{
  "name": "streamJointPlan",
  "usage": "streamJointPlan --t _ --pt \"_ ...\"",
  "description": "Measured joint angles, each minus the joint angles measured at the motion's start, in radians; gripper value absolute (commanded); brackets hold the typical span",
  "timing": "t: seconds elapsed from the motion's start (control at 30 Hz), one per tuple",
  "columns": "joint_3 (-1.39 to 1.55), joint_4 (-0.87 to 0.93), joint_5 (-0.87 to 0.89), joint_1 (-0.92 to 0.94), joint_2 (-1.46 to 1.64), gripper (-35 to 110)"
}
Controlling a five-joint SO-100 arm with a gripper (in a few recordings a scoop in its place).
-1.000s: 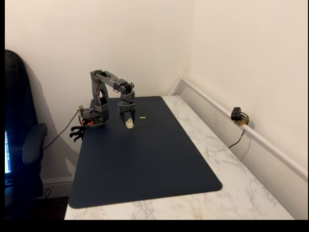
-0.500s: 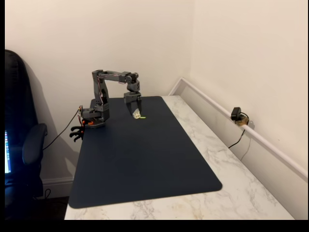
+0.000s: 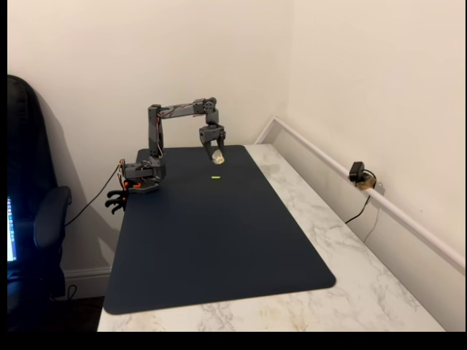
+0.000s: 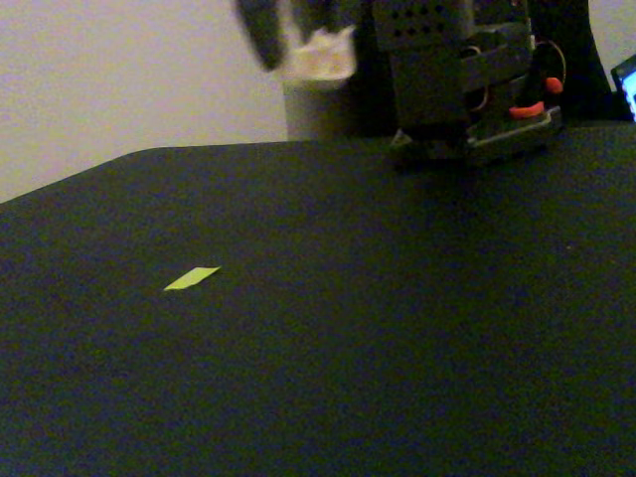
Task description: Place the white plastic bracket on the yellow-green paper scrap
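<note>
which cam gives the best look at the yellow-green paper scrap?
The low fixed view: the yellow-green paper scrap lies flat and unobstructed on the dark mat, its slanted strip shape clear. In the high fixed view the scrap is a tiny bright dash, below the gripper.

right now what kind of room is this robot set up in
Probably a home office corner: a marble-look desk pushed against plain walls, a dark desk mat under the small arm, and an office chair at the left edge of a fixed view.
</note>
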Motion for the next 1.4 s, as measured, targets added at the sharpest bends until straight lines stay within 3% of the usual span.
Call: streamJointPlan --t 0.93,1.4 --pt "0.023 -0.164 0.097 0.331 -0.278 0" --pt "0.101 -0.250 0.081 0.370 -0.314 0"
